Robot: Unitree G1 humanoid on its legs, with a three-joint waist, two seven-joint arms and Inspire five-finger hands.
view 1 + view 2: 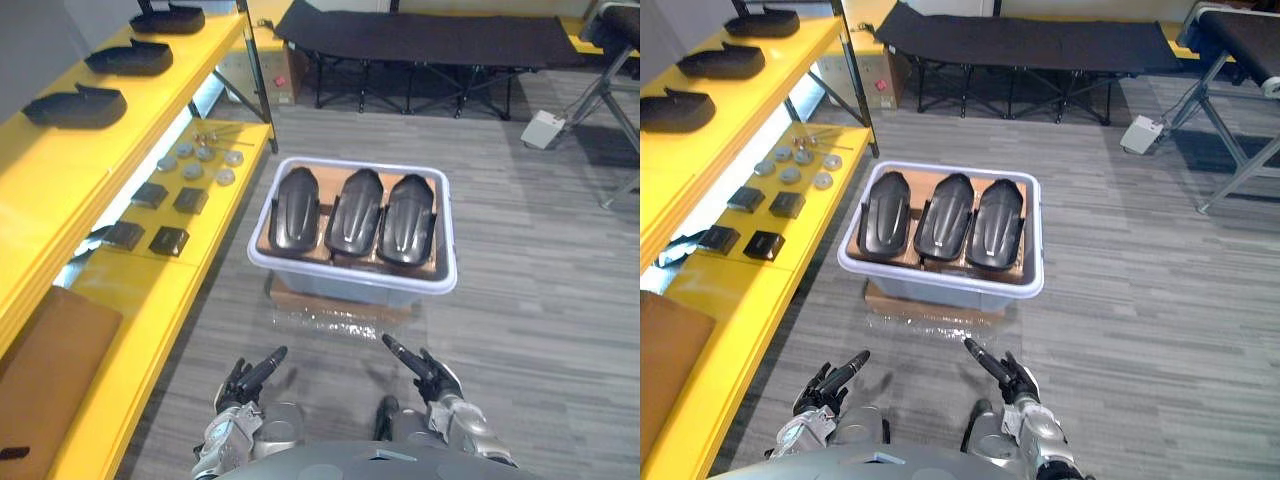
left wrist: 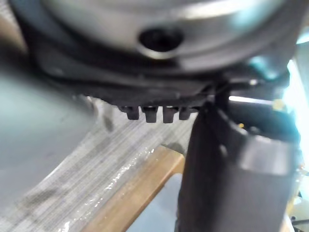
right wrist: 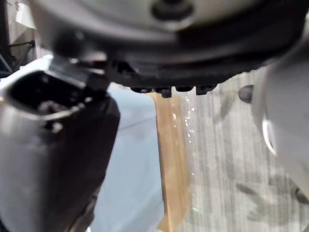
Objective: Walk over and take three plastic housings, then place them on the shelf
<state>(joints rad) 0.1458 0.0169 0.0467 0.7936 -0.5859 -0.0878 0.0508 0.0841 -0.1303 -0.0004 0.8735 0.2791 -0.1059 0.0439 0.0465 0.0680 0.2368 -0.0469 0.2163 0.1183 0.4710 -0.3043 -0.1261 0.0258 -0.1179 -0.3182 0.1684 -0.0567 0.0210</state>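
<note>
Black housings (image 1: 356, 212) in tub (image 1: 352, 283) | eye views: shelf (image 1: 100, 130) | wrist views: cardboard base (image 2: 130, 193)

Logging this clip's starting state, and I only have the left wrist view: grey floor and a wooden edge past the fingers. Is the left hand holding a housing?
Observer: No. In the eye views the left hand is open in front of the robot, fingers straight, holding nothing.
Operator: Then where are the housings it should take?
Observer: Three black housings lie side by side in a white bin on the floor, ahead of that hand and untouched.
</note>
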